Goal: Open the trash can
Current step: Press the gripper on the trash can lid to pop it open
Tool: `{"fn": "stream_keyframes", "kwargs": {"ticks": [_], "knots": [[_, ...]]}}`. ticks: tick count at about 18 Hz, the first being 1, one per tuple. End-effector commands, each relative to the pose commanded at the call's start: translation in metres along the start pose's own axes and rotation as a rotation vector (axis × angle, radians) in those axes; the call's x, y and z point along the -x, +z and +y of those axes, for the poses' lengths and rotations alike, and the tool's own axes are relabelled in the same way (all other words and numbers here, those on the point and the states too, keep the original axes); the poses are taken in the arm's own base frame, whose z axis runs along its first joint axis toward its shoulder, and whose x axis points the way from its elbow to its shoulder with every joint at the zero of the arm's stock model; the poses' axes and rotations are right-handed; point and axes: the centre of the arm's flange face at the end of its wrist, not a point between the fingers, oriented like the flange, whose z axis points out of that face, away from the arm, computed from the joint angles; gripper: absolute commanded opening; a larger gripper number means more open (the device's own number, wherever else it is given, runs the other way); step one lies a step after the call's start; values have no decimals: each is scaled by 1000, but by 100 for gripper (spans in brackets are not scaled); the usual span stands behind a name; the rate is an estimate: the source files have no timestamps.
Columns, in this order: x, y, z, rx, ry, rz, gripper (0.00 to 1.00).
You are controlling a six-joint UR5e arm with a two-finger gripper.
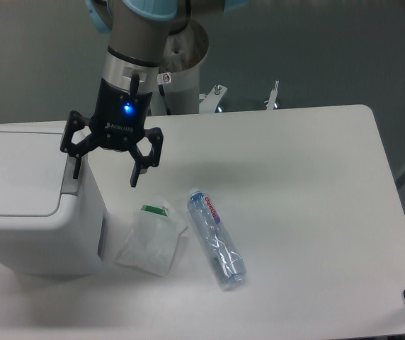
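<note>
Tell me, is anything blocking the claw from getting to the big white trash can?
Nothing visible is. The open claw hangs right at the trash can by its grey push bar. The plastic bag and bottle lie off to the side.
</note>
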Motion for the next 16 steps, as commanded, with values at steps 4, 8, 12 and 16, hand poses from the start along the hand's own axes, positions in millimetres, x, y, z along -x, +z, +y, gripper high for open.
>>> {"fn": "stream_keyframes", "kwargs": {"ticks": [4,8,12,16], "knots": [[2,4,3,8,-4,0,100],[1,4,3,9,-3,-1,100],[2,4,3,10,-5,0,100],[3,6,3,11,-4,-1,100]]}}
